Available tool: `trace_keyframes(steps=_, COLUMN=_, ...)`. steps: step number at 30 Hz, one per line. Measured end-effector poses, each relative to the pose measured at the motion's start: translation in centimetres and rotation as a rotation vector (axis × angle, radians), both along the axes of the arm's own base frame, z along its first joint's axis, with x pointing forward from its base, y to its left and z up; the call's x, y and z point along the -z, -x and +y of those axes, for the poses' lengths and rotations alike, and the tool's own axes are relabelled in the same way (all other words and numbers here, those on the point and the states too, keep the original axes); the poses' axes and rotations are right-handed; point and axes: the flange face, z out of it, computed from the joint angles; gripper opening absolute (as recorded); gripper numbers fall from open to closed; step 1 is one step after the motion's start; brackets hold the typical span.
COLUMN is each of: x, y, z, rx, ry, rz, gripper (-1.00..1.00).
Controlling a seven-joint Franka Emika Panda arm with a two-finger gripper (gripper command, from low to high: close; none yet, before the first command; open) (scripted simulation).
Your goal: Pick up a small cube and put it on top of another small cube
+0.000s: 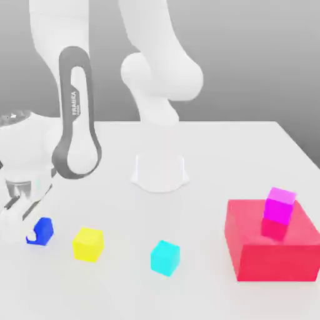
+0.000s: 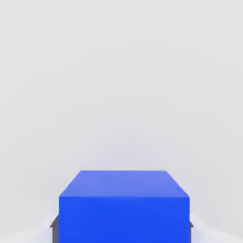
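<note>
At about eight o'clock on the white table [image 1: 212, 156], the gripper [image 1: 28, 228] is clamped on the small blue cube [image 1: 42, 230]; in the hand view the blue cube [image 2: 123, 206] sits between the two fingers.

The table's near edge is out of view, so room on that side cannot be judged.

The cube may slip or turn during lifting, I think, if the grip is shallow.

At seven o'clock is the yellow cube [image 1: 87, 244], at six the cyan cube [image 1: 165, 257]; a low carry could knock them.

At four o'clock the red block [image 1: 250, 247] carries a magenta cube [image 1: 279, 205].

Farther, the middle of the table is open.
</note>
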Motion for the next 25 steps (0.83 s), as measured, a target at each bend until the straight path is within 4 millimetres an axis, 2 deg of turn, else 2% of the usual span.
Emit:
trace_keyframes(steps=2, x=-1.0, y=-0.1, z=-0.1, rx=0.0, ry=-0.001, rz=0.0, gripper=-1.0)
trace_keyframes(steps=7, x=-5.8, y=-0.1, z=0.0, rx=-0.001, ry=-0.001, rz=-0.001, gripper=-1.0)
trace_keyframes(steps=8, x=-6.7, y=-0.6, z=0.9, rx=-0.023, ry=-0.002, rz=-0.002, gripper=-1.0)
trace_keyframes(steps=12, x=-9.7, y=-4.2, z=7.7, rx=-0.192, ry=-0.005, rz=-0.005, gripper=-1.0)
trace_keyframes(steps=15, x=-11.4, y=-4.9, z=11.8, rx=-0.28, ry=-0.003, rz=-0.002, gripper=-1.0)
trace_keyframes(steps=17, x=-10.6, y=-5.1, z=12.7, rx=-0.302, ry=0.001, rz=0.001, gripper=-1.0)
trace_keyframes(steps=22, x=-6.3, y=-5.2, z=13.1, rx=-0.311, ry=0.001, rz=0.001, gripper=-1.0)
trace_keyframes(steps=23, x=-5.6, y=-5.2, z=13.2, rx=-0.311, ry=0.0, rz=0.001, gripper=1.0)
trace_keyframes(steps=25, x=-5.6, y=-5.2, z=13.2, rx=-0.311, ry=0.0, rz=0.001, gripper=1.0)
